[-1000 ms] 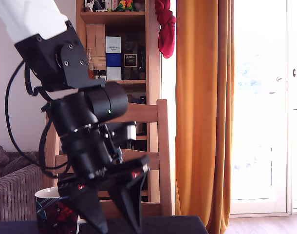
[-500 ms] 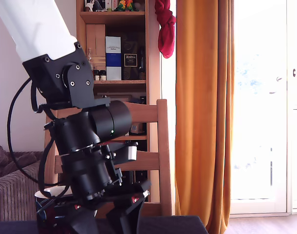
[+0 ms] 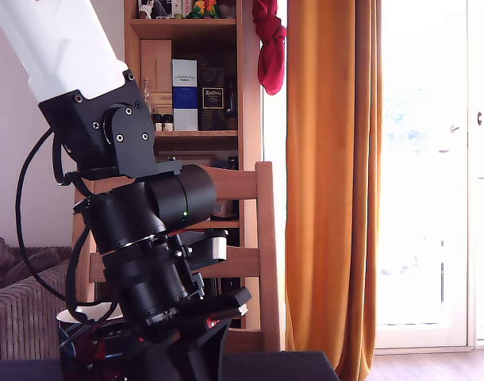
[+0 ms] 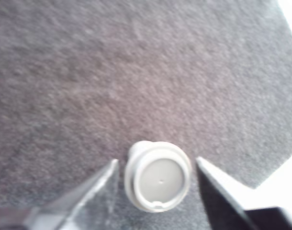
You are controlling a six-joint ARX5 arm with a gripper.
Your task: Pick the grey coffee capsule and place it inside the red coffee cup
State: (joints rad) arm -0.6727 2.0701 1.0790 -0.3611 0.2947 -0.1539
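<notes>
The open jaws straddle the grey capsule (image 4: 158,182) on the dark table (image 4: 136,72), so the pick is at hand; closing and lifting toward the cup (image 3: 77,321) seems next.

A grey coffee capsule (image 4: 158,176) stands on a dark grey, felt-like surface (image 4: 136,72), its round flat face turned toward the camera, with a tiny dot at the centre of that face and a paler rim ringing it. The pincer (image 4: 157,165) is spread around it: one fingertip (image 4: 105,184) sits just beside the capsule on one side and the other fingertip (image 4: 213,184) is near it on the opposite side, with a sliver of surface visible between each tip and the capsule. The surface ends at a straight edge, and beyond it lies a bright, washed-out area (image 4: 280,179).
</notes>
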